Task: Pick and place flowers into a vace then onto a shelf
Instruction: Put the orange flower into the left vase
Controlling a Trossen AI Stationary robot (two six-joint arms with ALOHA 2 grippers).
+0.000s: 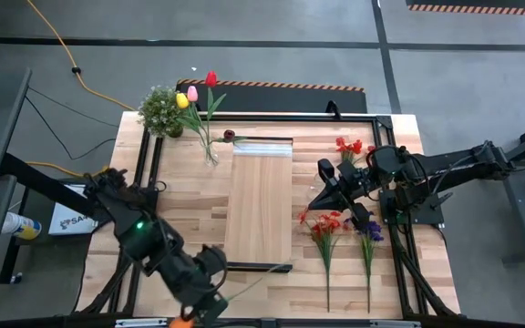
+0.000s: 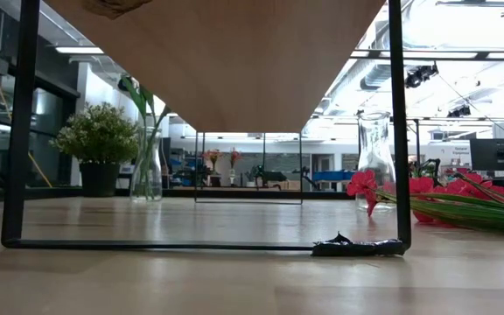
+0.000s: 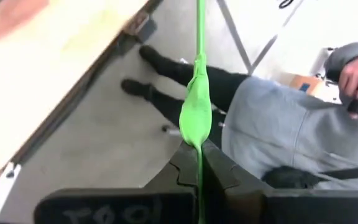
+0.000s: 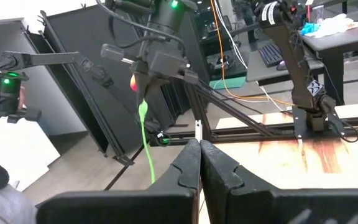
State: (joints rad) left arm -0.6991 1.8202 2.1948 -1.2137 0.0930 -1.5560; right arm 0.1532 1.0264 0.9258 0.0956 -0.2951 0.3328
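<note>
We see the left pincer (image 3: 199, 167) clamped tight on a green flower stem (image 3: 196, 115), the stem running straight out between the two dark fingers, a leaf swelling just past the tips. From above, that left pincer (image 1: 210, 305) sits at the near edge of the surface, and the stem (image 1: 258, 281) it grips stretches out long and thin across the planks toward the shelf's near end. The right pincer (image 4: 199, 155) is shut too, fingers pressed together with nothing between them; overhead we find it (image 1: 328, 187) held over the surface beside the shelf's right edge. The shelf (image 1: 261, 205), a long light-wood board, lies lengthwise down the middle of the surface (image 1: 190, 205). To its right we spot red sprays (image 1: 326, 228) and a purple cluster (image 1: 370, 232) lying flat, stems pointing toward the near edge. At the far left, yellow, pink and red tulips (image 1: 194, 91) stand in a glass vase (image 1: 211, 150), next to a bushy potted plant (image 1: 162, 111). Level with the surface, a second clear vase (image 2: 375, 157) stands behind the red blooms (image 2: 409, 188). Beyond the left wrist we catch a person (image 3: 278, 124) in grey on the floor side.
</note>
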